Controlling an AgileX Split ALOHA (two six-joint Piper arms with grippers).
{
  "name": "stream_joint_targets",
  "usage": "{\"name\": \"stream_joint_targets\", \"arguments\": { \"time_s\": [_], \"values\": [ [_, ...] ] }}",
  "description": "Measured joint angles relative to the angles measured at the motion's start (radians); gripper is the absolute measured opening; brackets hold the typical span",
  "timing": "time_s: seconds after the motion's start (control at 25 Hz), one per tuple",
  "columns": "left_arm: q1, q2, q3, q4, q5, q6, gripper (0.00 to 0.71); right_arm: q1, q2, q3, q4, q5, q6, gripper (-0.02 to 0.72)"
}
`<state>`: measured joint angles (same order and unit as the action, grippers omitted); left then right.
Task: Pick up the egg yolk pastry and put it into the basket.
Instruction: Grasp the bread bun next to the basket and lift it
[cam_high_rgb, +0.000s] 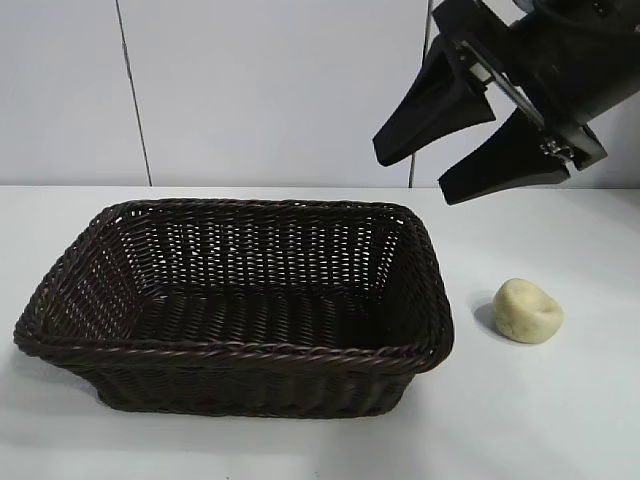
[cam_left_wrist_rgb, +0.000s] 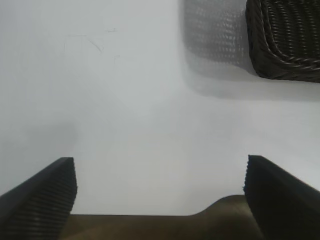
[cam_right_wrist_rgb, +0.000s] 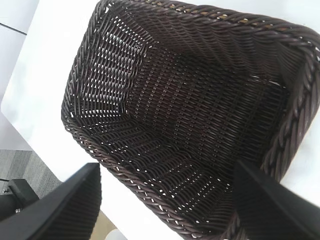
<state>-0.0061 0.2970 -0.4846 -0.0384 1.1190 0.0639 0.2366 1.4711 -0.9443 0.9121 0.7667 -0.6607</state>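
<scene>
The egg yolk pastry (cam_high_rgb: 528, 310), a small pale cream-yellow lump, lies on the white table to the right of the basket (cam_high_rgb: 60, 345). The basket is large, dark brown wicker, and empty. My right gripper (cam_high_rgb: 412, 172) hangs open and empty in the air above the basket's right end and above-left of the pastry. The right wrist view looks down into the basket (cam_right_wrist_rgb: 107, 167); the pastry does not show there. My left gripper (cam_left_wrist_rgb: 161, 172) is open and empty over bare table, out of the exterior view, with a basket corner (cam_left_wrist_rgb: 287, 65) farther off.
The white table (cam_high_rgb: 560, 420) runs around the basket, with bare surface in front of and to the right of the pastry. A white panelled wall (cam_high_rgb: 270, 90) stands behind. The table's edge and grey floor (cam_right_wrist_rgb: 25, 165) show in the right wrist view.
</scene>
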Motion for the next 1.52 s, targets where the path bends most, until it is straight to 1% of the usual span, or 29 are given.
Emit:
{"name": "stream_joint_targets", "arguments": {
  "time_s": [0.12,0.16,0.24,0.36,0.4,0.48,0.56,0.64,0.76,0.92,1.0,1.12,1.36,1.52],
  "values": [
    [0.0,-0.076,0.0,0.0,0.0,-0.002,0.658,0.0,0.0,-0.013,-0.014,0.024,0.034,0.529],
    [0.0,-0.111,0.0,0.0,0.0,-0.002,0.658,0.0,0.0,-0.023,-0.03,0.035,0.049,0.529],
    [0.0,-0.205,0.0,0.0,0.0,-0.002,0.658,0.0,0.0,-0.06,-0.071,0.05,0.101,0.529],
    [0.0,-0.304,-0.001,0.0,0.004,-0.003,0.658,0.0,0.0,-0.131,-0.19,0.056,0.208,0.529],
    [0.0,-0.309,-0.001,0.0,0.007,-0.003,0.658,0.0,0.0,-0.157,-0.231,0.058,0.25,0.529],
    [0.0,-0.309,-0.002,-0.001,0.009,-0.003,0.658,-0.001,0.0,-0.198,-0.336,0.071,0.325,0.529],
    [0.0,-0.309,-0.002,-0.001,0.009,-0.003,0.658,-0.015,0.004,-0.236,-0.422,0.096,0.399,0.529],
    [0.0,-0.309,-0.002,-0.001,0.009,-0.003,0.658,-0.051,0.015,-0.257,-0.494,0.117,0.443,0.529],
    [0.0,-0.309,-0.002,-0.001,0.009,-0.003,0.658,-0.125,0.048,-0.263,-0.559,0.148,0.466,0.529],
    [0.0,-0.309,-0.002,-0.001,0.009,-0.003,0.658,-0.216,0.11,-0.262,-0.587,0.158,0.475,0.529],
    [0.0,-0.309,-0.002,-0.001,0.009,-0.003,0.658,-0.237,0.145,-0.263,-0.591,0.15,0.475,0.529],
    [0.0,-0.309,-0.002,-0.001,0.009,-0.003,0.658,-0.239,0.2,-0.263,-0.59,0.126,0.47,0.529],
    [0.0,-0.309,-0.002,-0.001,0.009,-0.003,0.658,-0.239,0.318,-0.265,-0.562,0.04,0.465,0.529],
    [0.0,-0.309,-0.002,-0.001,0.009,-0.003,0.658,-0.239,0.401,-0.265,-0.524,0.014,0.452,0.529]
  ]
}}
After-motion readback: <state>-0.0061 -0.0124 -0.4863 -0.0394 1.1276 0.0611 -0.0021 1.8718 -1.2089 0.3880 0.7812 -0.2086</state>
